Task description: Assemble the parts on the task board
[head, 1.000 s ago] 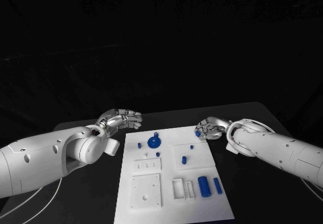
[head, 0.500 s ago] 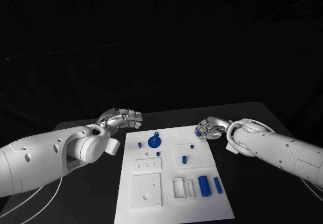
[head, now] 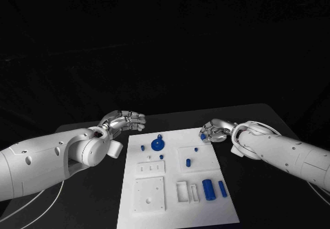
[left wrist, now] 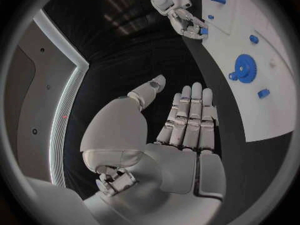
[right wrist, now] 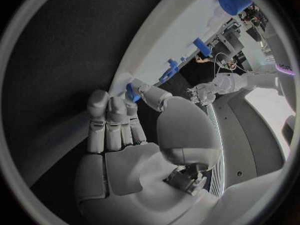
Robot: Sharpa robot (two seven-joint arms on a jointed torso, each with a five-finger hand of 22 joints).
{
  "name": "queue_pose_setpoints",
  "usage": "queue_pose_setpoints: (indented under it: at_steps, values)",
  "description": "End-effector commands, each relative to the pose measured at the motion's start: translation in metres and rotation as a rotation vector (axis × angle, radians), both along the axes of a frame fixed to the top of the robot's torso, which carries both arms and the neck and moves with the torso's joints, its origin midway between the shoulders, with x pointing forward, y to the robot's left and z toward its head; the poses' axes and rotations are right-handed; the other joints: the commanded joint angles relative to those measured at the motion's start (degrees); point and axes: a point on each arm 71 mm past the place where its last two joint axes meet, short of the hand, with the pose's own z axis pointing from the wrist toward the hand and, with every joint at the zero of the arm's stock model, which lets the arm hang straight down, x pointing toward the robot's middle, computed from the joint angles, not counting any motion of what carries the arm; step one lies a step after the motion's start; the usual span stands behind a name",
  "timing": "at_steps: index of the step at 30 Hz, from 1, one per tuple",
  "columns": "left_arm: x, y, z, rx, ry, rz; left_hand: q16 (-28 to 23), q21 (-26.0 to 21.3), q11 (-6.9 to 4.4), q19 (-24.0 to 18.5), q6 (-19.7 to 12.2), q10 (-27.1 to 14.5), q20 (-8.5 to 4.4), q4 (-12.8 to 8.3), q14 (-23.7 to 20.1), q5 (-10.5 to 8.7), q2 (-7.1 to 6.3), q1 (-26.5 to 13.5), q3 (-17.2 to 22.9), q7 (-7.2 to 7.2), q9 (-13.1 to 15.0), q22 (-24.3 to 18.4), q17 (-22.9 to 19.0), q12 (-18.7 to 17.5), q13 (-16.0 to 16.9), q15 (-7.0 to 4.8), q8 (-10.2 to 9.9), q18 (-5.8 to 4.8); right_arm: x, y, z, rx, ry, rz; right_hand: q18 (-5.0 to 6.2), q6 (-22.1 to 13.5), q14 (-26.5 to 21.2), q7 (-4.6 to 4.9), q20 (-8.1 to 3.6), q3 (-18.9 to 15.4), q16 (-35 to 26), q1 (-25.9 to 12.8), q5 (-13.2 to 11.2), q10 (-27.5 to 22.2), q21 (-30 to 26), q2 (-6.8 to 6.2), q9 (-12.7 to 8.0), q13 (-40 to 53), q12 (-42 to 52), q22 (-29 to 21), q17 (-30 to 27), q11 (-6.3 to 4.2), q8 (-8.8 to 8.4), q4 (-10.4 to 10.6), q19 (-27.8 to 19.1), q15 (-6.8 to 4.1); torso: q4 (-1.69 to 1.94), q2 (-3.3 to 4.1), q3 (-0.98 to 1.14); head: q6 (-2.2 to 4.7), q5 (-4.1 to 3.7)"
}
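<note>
blue small part is pinched at the right hand fingertips, at the task board corner; left hand is apart, holding nothing. next it probably needs a lift.

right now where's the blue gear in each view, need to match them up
Head view: the blue gear lies on the far part of the task board, between the left hand and right hand.
Left wrist view: the gear is on the board beyond the fingertips.
Right wrist view: too small and blurred to pick out.
Shared landmark: the small blue part at the right hand's fingertips on the board's edge.
</note>
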Motion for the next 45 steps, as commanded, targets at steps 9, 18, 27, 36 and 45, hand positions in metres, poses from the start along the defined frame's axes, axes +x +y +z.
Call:
queue_pose_setpoints:
  at_steps: [9, 18, 27, 36, 45]
  values:
    - [0.0, -0.003, 0.001, -0.01, -0.006, -0.016, -0.17, 0.23, 0.13, -0.45, -0.51, -0.34, 0.15, 0.22, -0.07, 0.14, 0.08, -0.53, 0.1, 1.06, 0.08, 1.19, 0.08, -0.35, -0.1, 0.28, -0.35, 0.57, -0.001, 0.002, -0.002, -0.006, -0.001, 0.007, 3.87, 3.2, 0.02, 1.81, -0.34, 0.36, 0.0, -0.74, -0.28, -0.12, 0.33, 0.01, 0.31, 0.03, 0.42, 1.06, 0.14, 0.54, 0.69, 0.1, -0.2, 0.45, 0.01, 0.01, 0.02, -0.02, -0.08]
    - [-0.001, -0.004, 0.001, -0.009, -0.001, -0.023, -0.16, 0.23, 0.15, -0.45, -0.5, -0.29, 0.15, 0.23, -0.06, 0.14, 0.12, -0.53, 0.12, 1.06, 0.1, 1.19, 0.09, -0.33, -0.09, 0.28, -0.34, 0.57, -0.003, 0.011, -0.001, -0.023, -0.038, -0.001, 3.87, 4.02, 0.28, 1.57, -0.48, 0.26, 0.16, -0.65, -0.24, 0.19, 0.59, -0.21, 0.45, -0.03, 0.61, 1.05, 0.22, 0.31, 0.96, -0.16, 0.12, 0.24, 0.04, 0.01, 0.02, -0.01, -0.1]
    - [-0.002, -0.005, 0.001, -0.008, 0.0, -0.024, -0.14, 0.24, 0.17, -0.44, -0.47, -0.24, 0.15, 0.24, -0.02, 0.13, 0.14, -0.54, 0.11, 1.05, 0.12, 1.19, 0.1, -0.3, -0.07, 0.27, -0.33, 0.57, -0.005, 0.016, -0.001, -0.107, -0.086, -0.015, 3.87, 4.86, 1.61, 1.2, -1.07, -1.33, 0.94, -1.31, -0.19, 2.04, 1.5, -0.74, 0.5, -0.05, 1.58, 1.02, 0.54, -0.07, 0.99, -0.7, 1.61, -0.14, 0.05, 0.05, -0.01, 0.0, -0.11]
    - [-0.002, -0.005, 0.001, -0.002, 0.003, -0.029, -0.1, 0.26, 0.17, -0.43, -0.4, -0.14, 0.14, 0.25, 0.03, 0.12, 0.17, -0.55, 0.12, 1.03, 0.15, 1.2, 0.12, -0.26, -0.05, 0.25, -0.29, 0.57, -0.008, 0.029, 0.002, -0.199, -0.161, -0.022, 3.87, 6.08, 2.0, 0.78, -1.43, -2.62, 1.19, -2.6, -0.24, 2.79, 1.63, -2.13, 0.72, -0.23, 1.67, 0.78, 0.8, -0.46, 1.35, 0.01, 2.36, -0.5, 0.07, 0.03, -0.01, 0.06, 0.03]
    - [-0.003, -0.006, 0.0, 0.03, 0.006, -0.043, 1.59, 0.82, -0.9, 0.37, 0.98, 2.6, -0.53, 0.56, 2.18, -0.11, 0.49, -1.05, -0.15, 0.47, 0.66, 1.25, 0.95, 1.02, 0.46, -0.73, 0.42, 0.48, -0.015, 0.044, 0.014, -0.268, -0.208, -0.029, 3.87, 6.91, 2.28, 0.44, -1.74, -2.7, 1.12, -2.69, -0.2, 3.28, 1.48, -3.48, 0.84, -0.42, 1.56, 0.55, 0.84, -0.78, 1.49, 0.8, 2.84, -0.8, -0.11, -0.04, -0.08, 0.32, 0.5]
